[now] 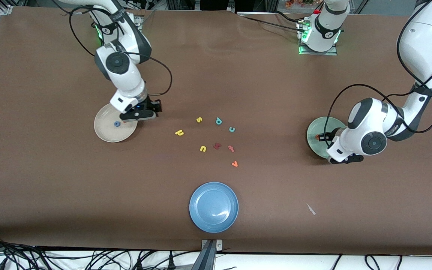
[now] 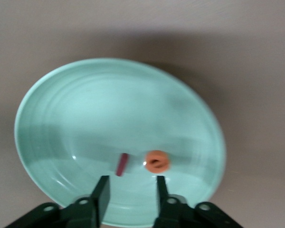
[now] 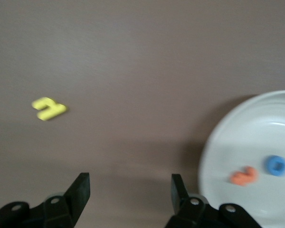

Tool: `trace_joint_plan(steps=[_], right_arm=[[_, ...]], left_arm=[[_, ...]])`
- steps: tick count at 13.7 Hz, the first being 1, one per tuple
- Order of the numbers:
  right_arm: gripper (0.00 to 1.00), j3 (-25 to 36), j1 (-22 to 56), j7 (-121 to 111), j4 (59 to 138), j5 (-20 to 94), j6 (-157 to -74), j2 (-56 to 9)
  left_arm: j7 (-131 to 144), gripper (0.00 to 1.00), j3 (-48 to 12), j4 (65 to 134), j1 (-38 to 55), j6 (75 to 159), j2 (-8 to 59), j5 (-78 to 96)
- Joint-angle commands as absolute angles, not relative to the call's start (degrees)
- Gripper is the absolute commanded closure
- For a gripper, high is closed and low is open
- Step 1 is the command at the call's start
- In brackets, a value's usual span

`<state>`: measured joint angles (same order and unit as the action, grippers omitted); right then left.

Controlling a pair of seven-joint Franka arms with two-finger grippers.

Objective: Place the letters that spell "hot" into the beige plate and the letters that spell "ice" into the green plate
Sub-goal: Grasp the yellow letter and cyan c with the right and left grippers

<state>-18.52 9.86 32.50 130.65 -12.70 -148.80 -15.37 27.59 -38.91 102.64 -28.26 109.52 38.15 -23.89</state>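
The beige plate (image 1: 108,132) holds the blue o (image 1: 117,123) and, in the right wrist view, an orange t (image 3: 243,176) beside the o (image 3: 277,165). My right gripper (image 1: 141,114) hangs open and empty (image 3: 129,190) over the table at that plate's (image 3: 228,142) edge. The yellow h (image 1: 179,132) (image 3: 48,108) lies on the table. At the left arm's end, the green plate (image 1: 315,127) (image 2: 85,109) holds the orange e (image 1: 316,137) (image 2: 156,161) and the dark red i (image 2: 122,164). My left gripper (image 1: 326,138) (image 2: 132,190) is open just above them, holding nothing. The teal c (image 1: 232,129) lies mid-table.
Mid-table lie a yellow s (image 1: 199,120), a teal stemmed letter (image 1: 218,120), a yellow u (image 1: 203,149), a dark red letter (image 1: 217,146), a pinkish-red hooked letter (image 1: 231,148) and an orange v (image 1: 234,164). A blue plate (image 1: 213,207) sits nearest the front camera.
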Motion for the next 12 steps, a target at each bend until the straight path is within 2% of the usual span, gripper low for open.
trace_joint_plan(steps=[1, 4, 9, 12], right_arm=[[0.23, -18.5, 13.7, 37.2, 121.1, -12.1, -149.1, -24.0], [0.23, -18.2, 16.6, 41.4, 114.9, -12.7, -149.0, -29.2], [0.23, -17.3, 17.9, 42.8, 112.4, -18.3, -149.5, -33.5], [0.23, -16.8, 18.0, 43.5, 112.1, -20.2, -149.7, -34.4]], left_arm=[[33.2, 0.0, -43.1, 100.8, -27.3, 107.8, 35.3, -24.7], [45.8, 0.0, -47.1, 100.3, -24.8, 108.7, 35.9, -23.8], [61.2, 0.0, -46.8, 93.9, -12.9, 112.2, 39.1, -20.7], [68.0, 0.02, -45.0, 93.6, -5.7, 117.8, 41.3, -21.4]])
